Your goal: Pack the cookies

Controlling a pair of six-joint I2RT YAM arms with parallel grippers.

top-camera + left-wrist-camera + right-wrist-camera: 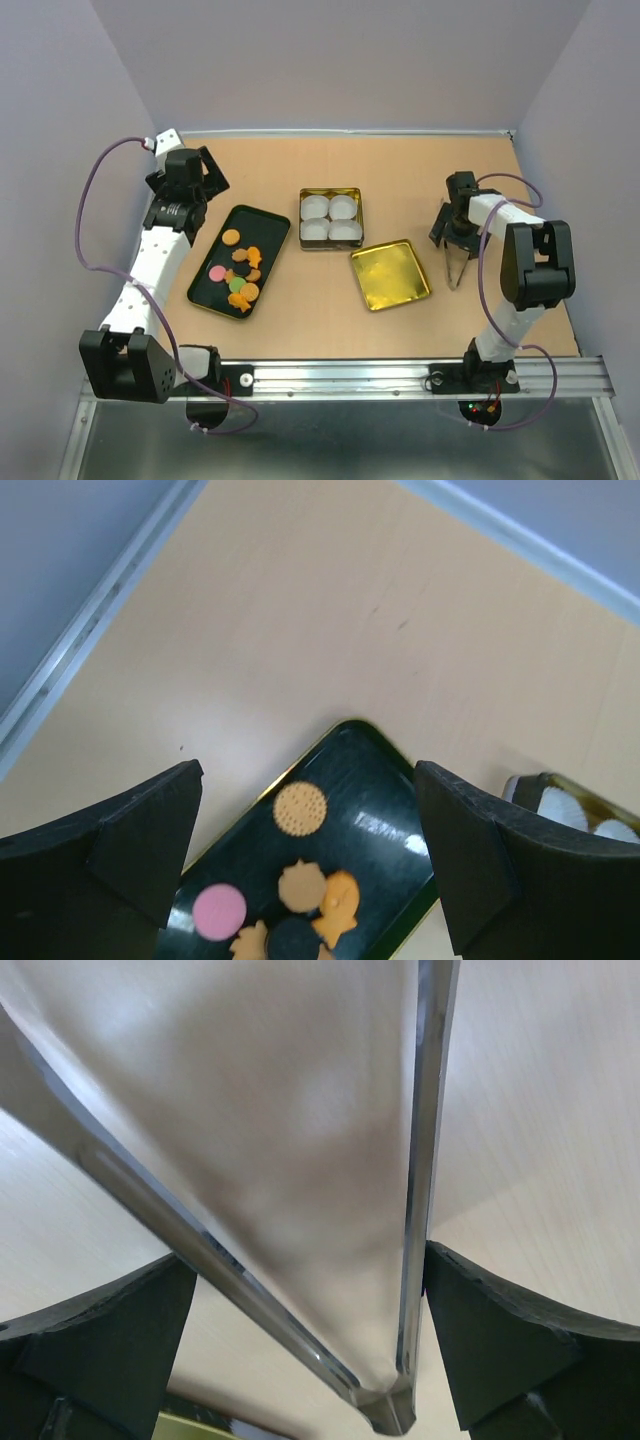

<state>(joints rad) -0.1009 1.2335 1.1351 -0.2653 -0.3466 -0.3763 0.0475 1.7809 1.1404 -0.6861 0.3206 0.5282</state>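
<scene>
Flat cookies (252,273) (mostly orange), glossy tray (267,227); right hand (310,1340) grips shiny tongs (420,1160).

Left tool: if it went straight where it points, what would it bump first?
The left tool would probably hit the round orange cookie on the black tray's end; depth is unclear.

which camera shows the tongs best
Top external: the whole tongs show, held in the right gripper. Right wrist shows only their two metal arms, close and blurred. Left wrist shows none of them.
</scene>
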